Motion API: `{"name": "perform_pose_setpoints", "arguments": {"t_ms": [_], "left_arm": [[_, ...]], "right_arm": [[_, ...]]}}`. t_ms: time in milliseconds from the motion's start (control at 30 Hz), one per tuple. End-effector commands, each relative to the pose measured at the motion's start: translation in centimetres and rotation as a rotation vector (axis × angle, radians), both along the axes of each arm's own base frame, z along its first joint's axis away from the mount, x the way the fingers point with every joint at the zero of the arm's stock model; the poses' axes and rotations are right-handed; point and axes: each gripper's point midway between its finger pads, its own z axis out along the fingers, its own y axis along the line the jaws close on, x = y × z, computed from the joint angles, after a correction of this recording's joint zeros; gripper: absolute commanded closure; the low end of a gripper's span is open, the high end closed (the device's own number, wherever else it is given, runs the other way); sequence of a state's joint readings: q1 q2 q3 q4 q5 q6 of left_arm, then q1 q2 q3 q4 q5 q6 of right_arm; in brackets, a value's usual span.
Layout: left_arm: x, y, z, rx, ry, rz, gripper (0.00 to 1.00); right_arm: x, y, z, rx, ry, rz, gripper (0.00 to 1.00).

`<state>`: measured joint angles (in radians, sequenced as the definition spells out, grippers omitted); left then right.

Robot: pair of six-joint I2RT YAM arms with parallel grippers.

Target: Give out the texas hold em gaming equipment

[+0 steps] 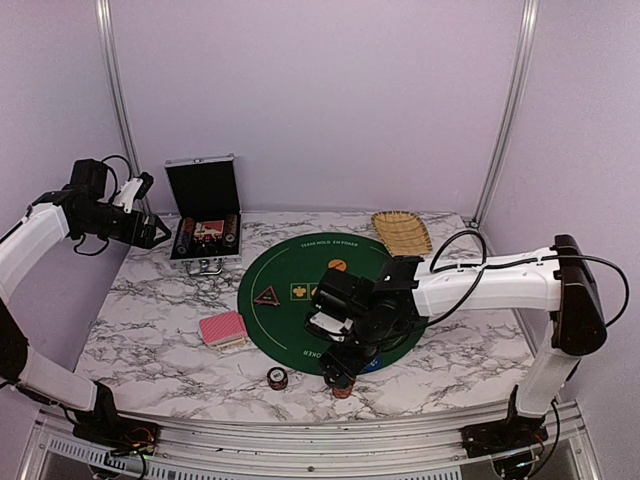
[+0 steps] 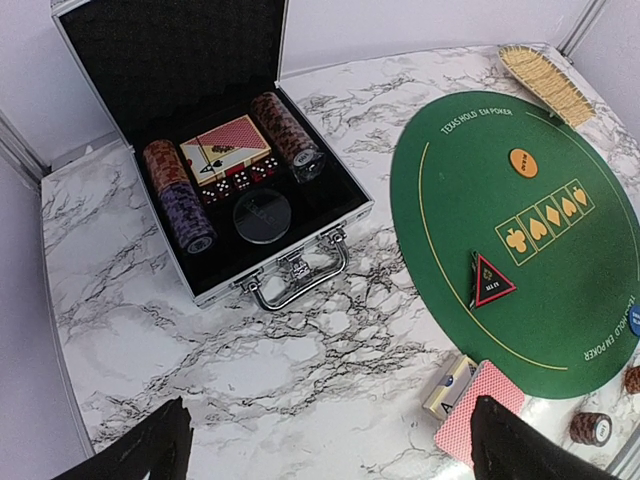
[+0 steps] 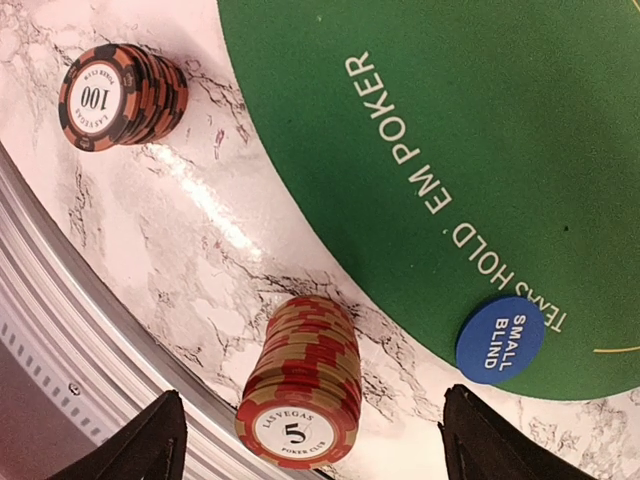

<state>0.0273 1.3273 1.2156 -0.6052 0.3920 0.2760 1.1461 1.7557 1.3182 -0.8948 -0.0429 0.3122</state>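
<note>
Two stacks by the desk's (image 3: 200, 250) near edge: the 100 stack (image 3: 120, 95) sits apart, the 5 stack (image 3: 305, 350) stands between your right tool's (image 3: 310, 400) released fingers, untouched.

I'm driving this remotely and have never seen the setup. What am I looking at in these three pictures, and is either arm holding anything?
Two white robot arms sit at the near edge of a marble table. The overhead picture shows both: the left arm up beside the open silver case, the right arm bent low over the green poker mat. The other two pictures come from a camera on each wrist, looking past its own jaws. On the table and mat: a red-backed card deck, a black triangular marker, an orange disc, a blue Small Blind disc, two chip stacks, marked 5 and 100, and a woven tray. Both arms' jaws are open and hold nothing.
</note>
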Motion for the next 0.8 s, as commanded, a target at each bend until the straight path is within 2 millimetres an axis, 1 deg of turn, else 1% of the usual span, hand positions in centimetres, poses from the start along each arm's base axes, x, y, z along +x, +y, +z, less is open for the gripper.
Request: {"name": "perform_pose_setpoints", "arguments": {"t_ms": [0,133,367,467,767], "left_arm": [[-0.2,0.0,1.4,0.001,-0.022,-0.011,0.01],[-0.2,0.0,1.4,0.003,-0.021,-0.012,0.01],[-0.1,0.0,1.3,0.005,-0.019,-0.012,0.01],[-0.1,0.0,1.2,0.007,-0.015,-0.011,0.01],[-0.2,0.0,1.2,0.007,-0.015,-0.014,0.01]], "right_arm": [[-0.1,0.3,-0.1,0.0,0.001,0.015,0.15],[-0.5,0.4,-0.5,0.003,0.015,0.023,0.18],[-1.3,0.2,-1.3,-0.009,0.025,0.034,0.19],[-1.1,0.2,-1.5,-0.013,0.017,0.026,0.2],[-0.6,-0.1,-2.1,-0.034,-0.008,0.006,0.3]]}}
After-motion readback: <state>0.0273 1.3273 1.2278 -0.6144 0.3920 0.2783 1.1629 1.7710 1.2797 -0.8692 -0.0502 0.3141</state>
